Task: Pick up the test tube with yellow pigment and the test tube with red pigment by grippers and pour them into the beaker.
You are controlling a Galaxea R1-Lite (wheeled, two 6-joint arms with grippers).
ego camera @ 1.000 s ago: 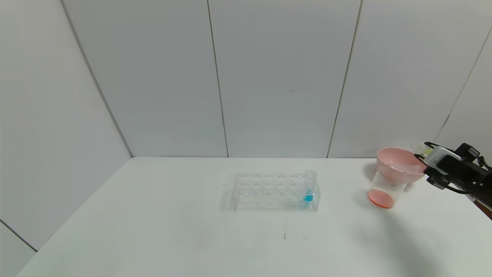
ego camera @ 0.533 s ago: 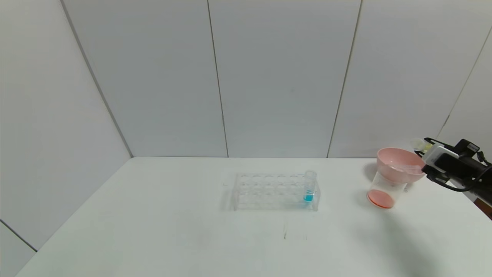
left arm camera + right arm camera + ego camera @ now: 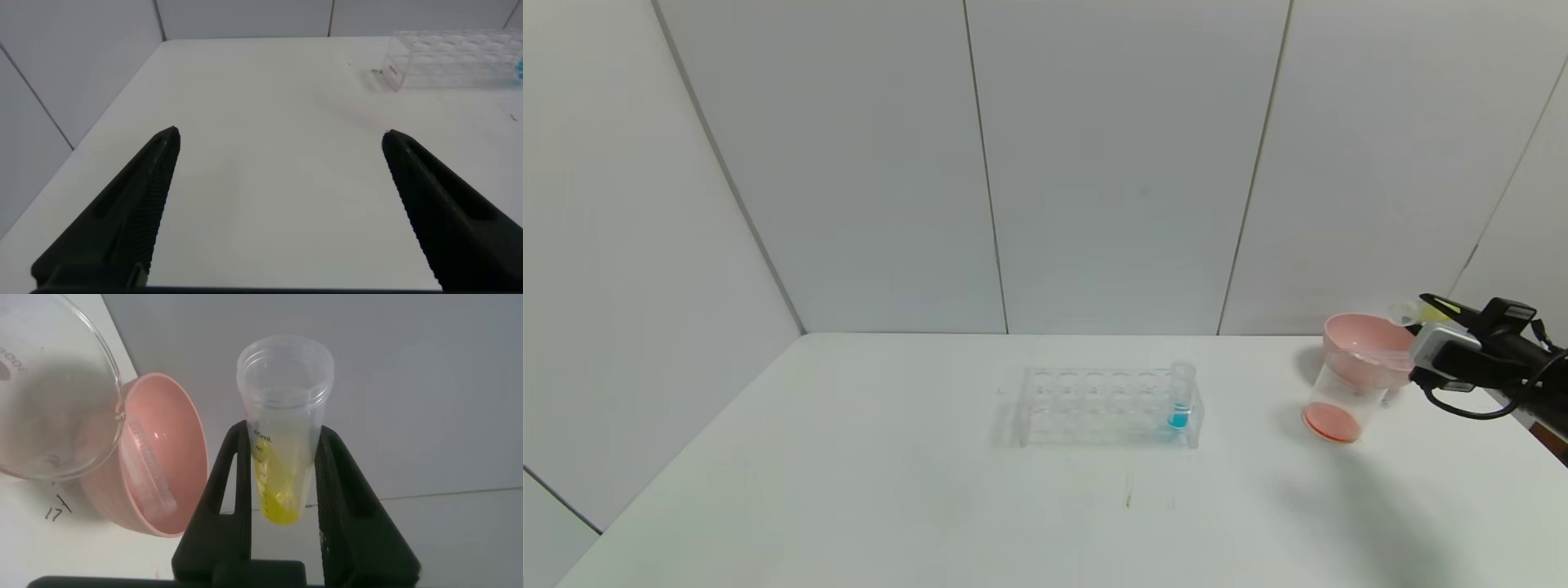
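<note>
My right gripper [image 3: 1426,309] is shut on the test tube with yellow pigment [image 3: 1414,310], held tilted with its mouth just past the far right rim of the pink bowl [image 3: 1364,347]. In the right wrist view the tube [image 3: 283,384] sits between my fingers [image 3: 233,482], with yellow liquid low in it. The beaker [image 3: 1339,400] stands in front of the pink bowl with red-orange liquid at its bottom. A clear tube [image 3: 149,469] with no colour in it lies in the bowl. My left gripper [image 3: 279,135] is open and empty over bare table.
A clear tube rack [image 3: 1107,406] stands mid-table with a blue-liquid tube [image 3: 1180,396] at its right end; the rack also shows in the left wrist view [image 3: 458,57]. White walls close the back and left of the table.
My right gripper has turned a little, bringing the yellow tube's mouth closer to the pink bowl's rim. Nothing else has moved.
</note>
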